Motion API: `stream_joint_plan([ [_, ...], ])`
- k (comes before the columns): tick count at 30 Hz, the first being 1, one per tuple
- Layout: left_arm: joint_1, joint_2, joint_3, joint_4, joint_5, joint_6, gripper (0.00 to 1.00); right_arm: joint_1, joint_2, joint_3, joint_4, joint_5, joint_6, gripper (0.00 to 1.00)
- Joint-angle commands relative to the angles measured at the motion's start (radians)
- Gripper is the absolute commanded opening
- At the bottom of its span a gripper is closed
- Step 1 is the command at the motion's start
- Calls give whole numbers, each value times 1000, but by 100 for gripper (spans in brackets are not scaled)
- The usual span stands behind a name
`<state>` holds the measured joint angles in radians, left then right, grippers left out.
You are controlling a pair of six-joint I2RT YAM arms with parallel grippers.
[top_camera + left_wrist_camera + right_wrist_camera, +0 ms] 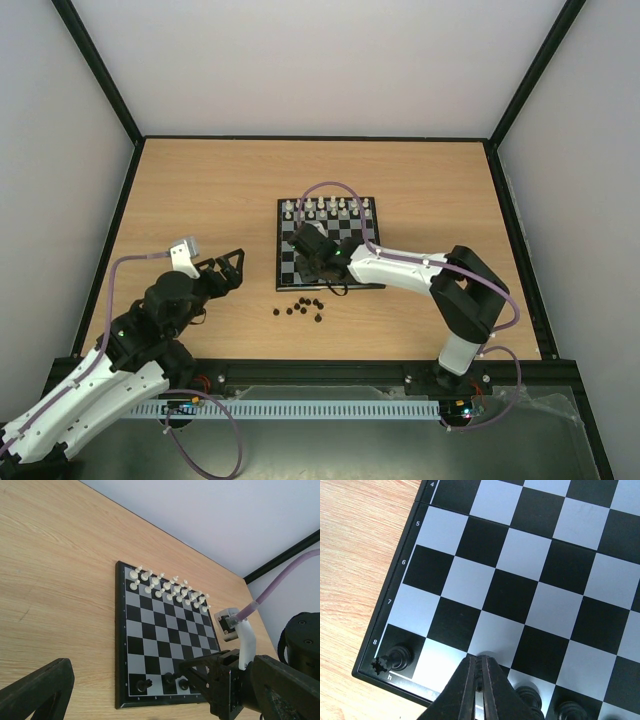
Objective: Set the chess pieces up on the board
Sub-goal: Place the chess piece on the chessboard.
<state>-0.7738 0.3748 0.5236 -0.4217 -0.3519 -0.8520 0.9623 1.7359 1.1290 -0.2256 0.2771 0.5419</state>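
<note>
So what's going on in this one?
Two robot arms are setting up a chessboard. The white pieces stand along its far side. The right gripper, fingers pressed together, is over the near row beside a black piece in the corner; whether it holds anything is unclear. More black pieces lie loose on the table in front of the board. The left gripper is open, off to the board's left.

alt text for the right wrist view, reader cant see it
A corner of the board, close up: the right arm's jaws, shut to a slit, hang over a light square. One black piece stands on corner square h8, two more at the bottom edge; wooden table at left.
</note>
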Motion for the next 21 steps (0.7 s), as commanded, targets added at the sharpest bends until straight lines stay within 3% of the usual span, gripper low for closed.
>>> stream_joint_plan([
  [1, -2, 6, -17, 27, -9, 8, 99, -4, -31, -25, 12, 25, -6, 7],
  [5, -2, 6, -18, 27, -9, 8, 100, -4, -33, -31, 15, 18, -5, 11],
  [10, -2, 10, -16, 32, -6, 9, 99, -5, -24, -16, 4, 15, -13, 29],
  [15, -2, 12, -16, 34, -4, 7, 99, -4, -7, -1, 3, 14, -16, 27],
  [21, -2, 10, -19, 32, -4, 5, 100, -4, 31, 38, -20, 17, -20, 12],
])
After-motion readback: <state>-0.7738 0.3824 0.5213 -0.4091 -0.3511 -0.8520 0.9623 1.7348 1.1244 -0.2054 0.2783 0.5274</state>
